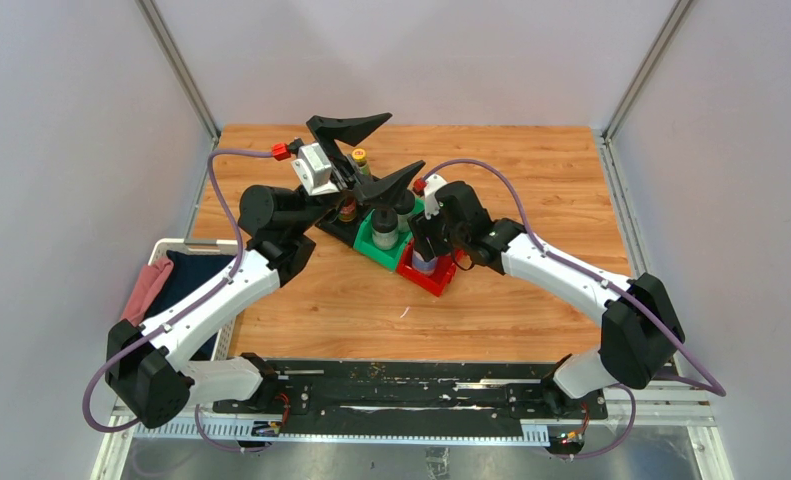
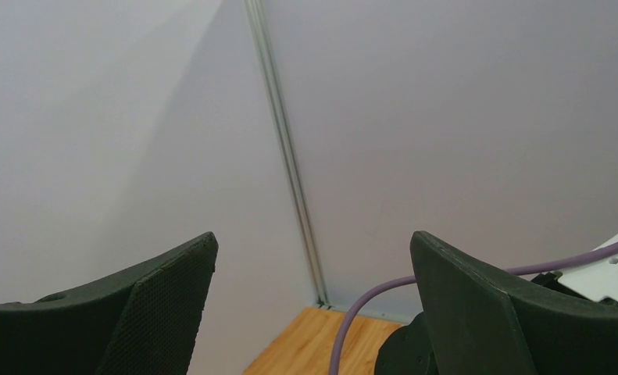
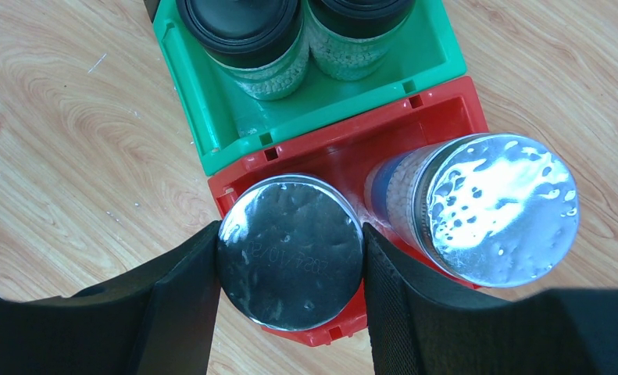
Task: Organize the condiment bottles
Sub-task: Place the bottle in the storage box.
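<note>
Right wrist view: the right gripper point(image 3: 290, 262) clamps a silver-lidded shaker point(image 3: 290, 250) at the red bin point(image 3: 446, 98), while the left gripper point(image 1: 406, 140) hangs wide open above the bins.

Both black fingers point(image 3: 184, 305) press the sides of that shaker's lid, which sits over the red bin's 7 o'clock corner; whether its base rests on the bin floor cannot be told. The second shaker point(image 3: 497, 207) stands just beside it at 3 o'clock, in the same bin. Touching the red bin at 12 o'clock, the green bin point(image 3: 212, 117) holds two black-capped clear bottles point(image 3: 243, 31) side by side. From the top external view, one yellow-capped brown bottle point(image 1: 359, 157) stands in the black bin at 11 o'clock of the green bin, and another brown bottle point(image 1: 347, 208) shows partly behind the left arm, in the same bin point(image 1: 333, 228). Nothing sits between the left gripper's spread fingers.
</note>
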Controlling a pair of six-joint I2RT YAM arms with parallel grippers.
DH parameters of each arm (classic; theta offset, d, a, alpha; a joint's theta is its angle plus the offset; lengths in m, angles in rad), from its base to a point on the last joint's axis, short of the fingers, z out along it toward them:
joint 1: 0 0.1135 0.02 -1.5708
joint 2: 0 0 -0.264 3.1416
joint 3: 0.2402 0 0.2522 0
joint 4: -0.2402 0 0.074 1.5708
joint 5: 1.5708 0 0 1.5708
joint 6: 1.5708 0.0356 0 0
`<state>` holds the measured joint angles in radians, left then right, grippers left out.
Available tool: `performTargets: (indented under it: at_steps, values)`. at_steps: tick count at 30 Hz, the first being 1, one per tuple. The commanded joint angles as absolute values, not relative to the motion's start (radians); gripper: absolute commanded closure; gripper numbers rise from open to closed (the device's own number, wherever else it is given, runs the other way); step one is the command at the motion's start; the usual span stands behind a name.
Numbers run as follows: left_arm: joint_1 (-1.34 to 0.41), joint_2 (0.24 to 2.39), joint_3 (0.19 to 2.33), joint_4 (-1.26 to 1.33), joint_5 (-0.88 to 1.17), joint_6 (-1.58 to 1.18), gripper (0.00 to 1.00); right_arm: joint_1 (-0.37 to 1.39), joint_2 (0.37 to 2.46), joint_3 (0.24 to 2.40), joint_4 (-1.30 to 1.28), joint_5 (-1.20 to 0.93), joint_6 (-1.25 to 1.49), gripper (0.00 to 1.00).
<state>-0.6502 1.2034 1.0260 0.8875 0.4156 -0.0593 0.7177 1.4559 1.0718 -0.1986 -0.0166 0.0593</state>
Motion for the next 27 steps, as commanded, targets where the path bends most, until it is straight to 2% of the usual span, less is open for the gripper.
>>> performTargets:
  at_steps: [1,12,27]
  values:
    - [-0.657,1.209,1.048,0.904,0.419,-0.058,0.00,0.735,1.456,1.044,-0.250,-0.001,0.069,0.38]
    - [-0.657,1.212,1.048,0.908,0.416,-0.067,0.00,0.740,1.444,1.040,-0.256,0.044,0.074,0.27]
    - [-0.660,1.214,1.051,0.907,0.415,-0.071,0.00,0.748,1.424,1.048,-0.256,0.046,0.068,0.25]
